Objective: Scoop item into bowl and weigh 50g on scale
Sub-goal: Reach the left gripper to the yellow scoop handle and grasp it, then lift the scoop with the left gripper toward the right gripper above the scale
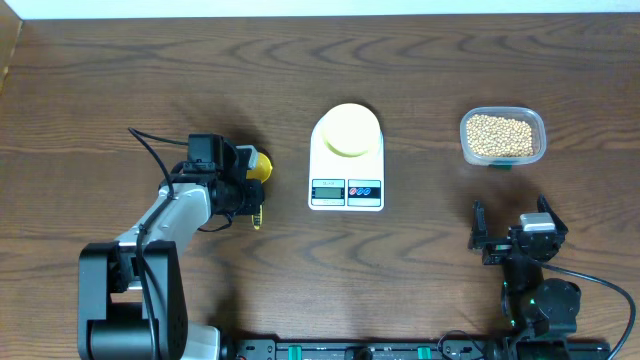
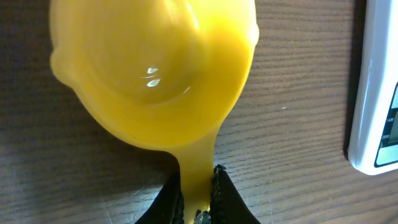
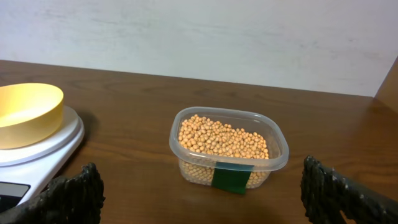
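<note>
The tan beans [image 1: 500,136] fill a clear plastic tub [image 1: 503,160] at the right; the beans also show in the right wrist view [image 3: 222,137]. The pale-yellow bowl [image 1: 350,130] sits on the white scale [image 1: 347,185], and both show in the right wrist view, bowl [image 3: 25,112] on scale [image 3: 43,152]. My left gripper [image 2: 198,196] is shut on the handle of a bright yellow scoop [image 2: 155,68], left of the scale, just above or on the table. My right gripper [image 3: 202,193] is open and empty, in front of the tub.
The scale's edge [image 2: 376,93] lies to the right of the scoop in the left wrist view. A green label [image 3: 230,177] is on the tub's front. A pale wall stands behind the table's far edge.
</note>
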Robot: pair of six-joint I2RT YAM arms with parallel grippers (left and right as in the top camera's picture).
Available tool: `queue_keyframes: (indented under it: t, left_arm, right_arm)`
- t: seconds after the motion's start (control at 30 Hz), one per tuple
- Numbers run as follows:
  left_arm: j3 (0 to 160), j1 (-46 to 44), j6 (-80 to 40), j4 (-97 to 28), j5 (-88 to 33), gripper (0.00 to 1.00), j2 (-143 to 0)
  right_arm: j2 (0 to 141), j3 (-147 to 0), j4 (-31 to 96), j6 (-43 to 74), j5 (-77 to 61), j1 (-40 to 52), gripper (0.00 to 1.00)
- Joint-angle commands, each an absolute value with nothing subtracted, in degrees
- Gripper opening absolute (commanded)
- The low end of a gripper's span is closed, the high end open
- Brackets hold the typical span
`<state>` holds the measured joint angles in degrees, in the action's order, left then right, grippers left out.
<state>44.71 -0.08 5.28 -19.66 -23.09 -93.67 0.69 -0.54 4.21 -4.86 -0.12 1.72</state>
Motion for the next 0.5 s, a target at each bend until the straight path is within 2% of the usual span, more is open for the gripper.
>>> queue_keyframes:
  t: [0.0, 0.2, 0.33, 0.47]
  left_arm:
    - [44.77, -0.08, 1.17, -20.03, -24.12, 0.07, -93.73]
    - [44.77, -0.08, -0.73, -20.47, -34.13, 0.07, -87.94]
    - [44.77, -0.08, -4.64, -20.49, -36.8, 0.07, -83.22]
    - [44.77, -0.08, -5.54, -20.62, -40.14, 0.07, -78.41]
  right_arm:
    - [0.38, -0.34, 4.29, -4.78, 0.45, 1.39, 0.99]
    - [0.38, -0.34, 2.55, -4.23, 0.12, 1.39, 0.99]
    - [0.38, -0.34, 2.55, 8.49, -12.64, 1.39, 0.99]
    - [0.38, -0.34, -0.93, 16.88, -18.0, 1.39, 0.99]
